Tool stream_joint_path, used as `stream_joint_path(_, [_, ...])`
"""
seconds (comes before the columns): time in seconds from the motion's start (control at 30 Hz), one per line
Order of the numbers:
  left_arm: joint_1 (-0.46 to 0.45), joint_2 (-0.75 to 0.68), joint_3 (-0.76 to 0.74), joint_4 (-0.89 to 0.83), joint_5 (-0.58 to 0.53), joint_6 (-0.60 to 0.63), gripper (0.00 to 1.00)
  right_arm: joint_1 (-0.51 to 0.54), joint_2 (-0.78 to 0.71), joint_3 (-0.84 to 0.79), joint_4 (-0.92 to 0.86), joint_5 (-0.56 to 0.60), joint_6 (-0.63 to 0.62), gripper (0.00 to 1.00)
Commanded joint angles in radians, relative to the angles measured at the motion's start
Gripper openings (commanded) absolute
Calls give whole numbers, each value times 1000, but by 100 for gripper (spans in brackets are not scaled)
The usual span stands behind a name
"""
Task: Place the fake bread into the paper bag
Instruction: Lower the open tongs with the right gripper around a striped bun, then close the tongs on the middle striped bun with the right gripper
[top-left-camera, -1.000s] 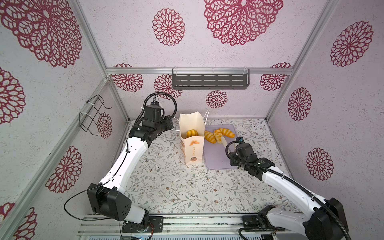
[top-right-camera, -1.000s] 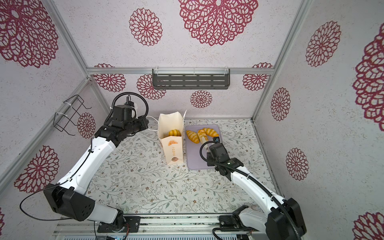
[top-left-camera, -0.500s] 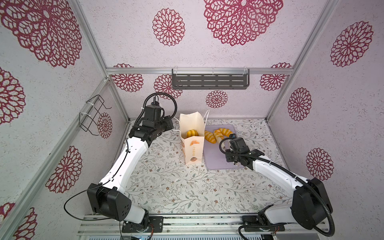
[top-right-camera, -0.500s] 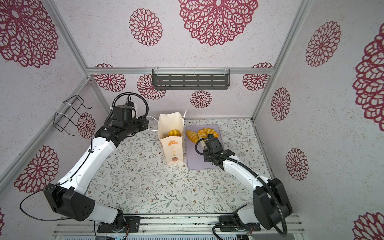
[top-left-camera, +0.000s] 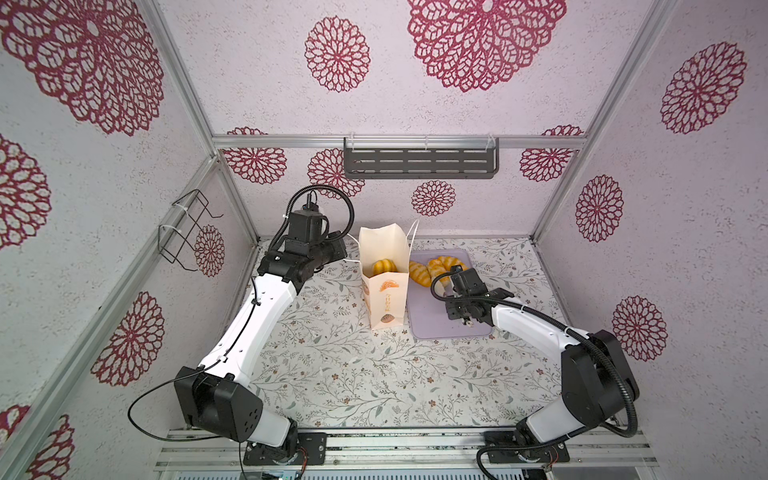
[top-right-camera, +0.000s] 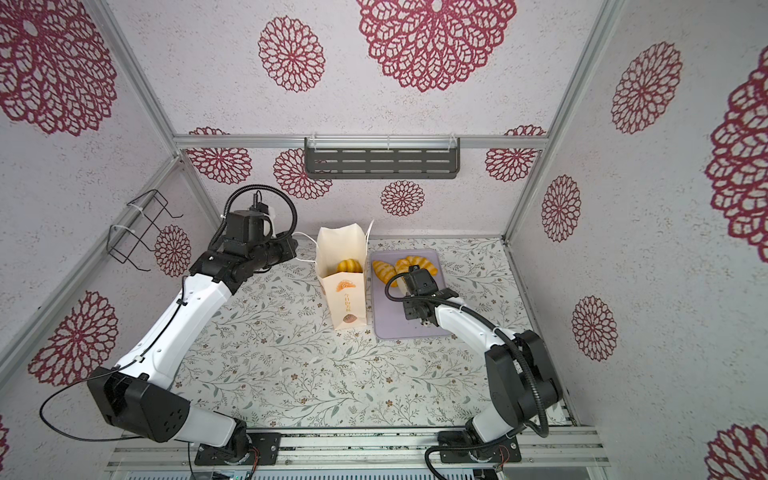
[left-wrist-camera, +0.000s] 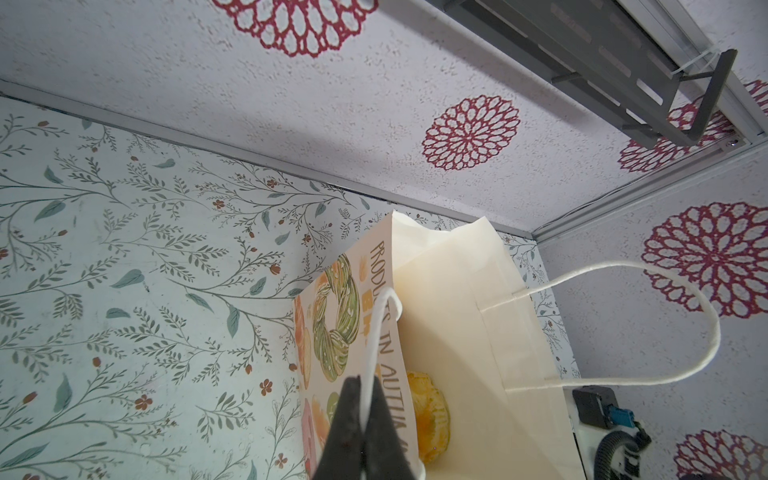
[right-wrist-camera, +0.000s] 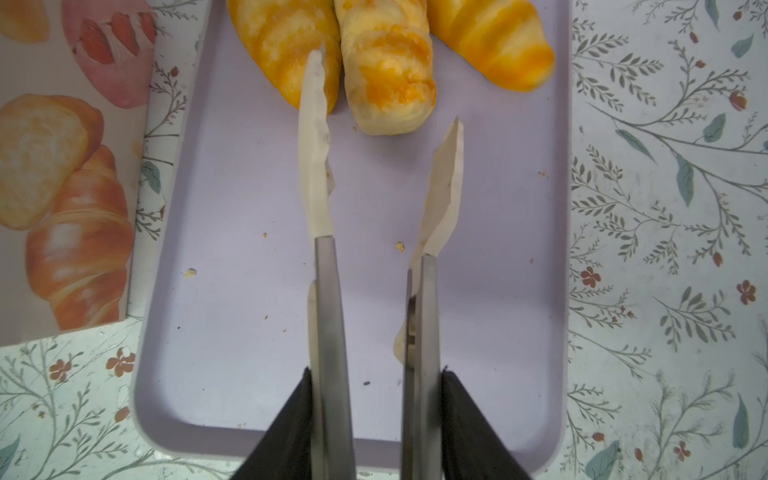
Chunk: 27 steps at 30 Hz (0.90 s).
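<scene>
Quickly, leftmost: black wire rack (top-left-camera: 183, 228) on the left wall, well apart from the work. Left end effector (left-wrist-camera: 360, 419) is clamped tight on the white cord handle (left-wrist-camera: 376, 332) of the tall cream paper bag (top-left-camera: 384, 291), at the bag's left rim. Bag stands upright on the floral-print bench (top-left-camera: 332, 353), mouth open, printed with breads and lettering. One round golden bun (top-left-camera: 382, 266) lies inside it, seen in both top views. Dark grey slotted shelf (top-left-camera: 419, 163) hangs on the back wall behind. The second cord handle (left-wrist-camera: 685, 332) loops out over the bag's tray side. Flat lilac tray (top-left-camera: 432, 324) sits just right of the bag, with small crumbs on it. Three striped golden-orange rolls (right-wrist-camera: 386, 83) are pressed together at its far end. Right end effector (right-wrist-camera: 376, 382) is over the tray's bare middle, gripping metal tongs with cream tips (right-wrist-camera: 328, 291). The tips are apart and point at the rolls. One tip overlaps an outer roll; the middle roll's end sits just beyond the gap.
</scene>
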<state>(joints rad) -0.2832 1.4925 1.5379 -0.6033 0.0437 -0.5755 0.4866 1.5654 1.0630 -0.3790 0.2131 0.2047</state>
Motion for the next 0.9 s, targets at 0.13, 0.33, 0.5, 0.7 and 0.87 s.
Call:
stream_joint_path(0.13, [2,-2,-6,13,12,14,0,-6,32,73,-8,28,-42,45])
stream_joint_path(0.33, [1,-2,-6,13,12,14,0,-7,72,107,-11,55,-66,45])
stream_joint_path(0.5, [1,-2,-5,13,12,15,0,-19,102,140,-11,51,-70,45])
stream_joint_path(0.7, [1,-3,-4,13,13,14,0,-21,140,173,-21,42,-69,43])
stream_joint_path(0.87, [1,-5,-4,13,14,13,0,-24,159,179,-26,41,-67,37])
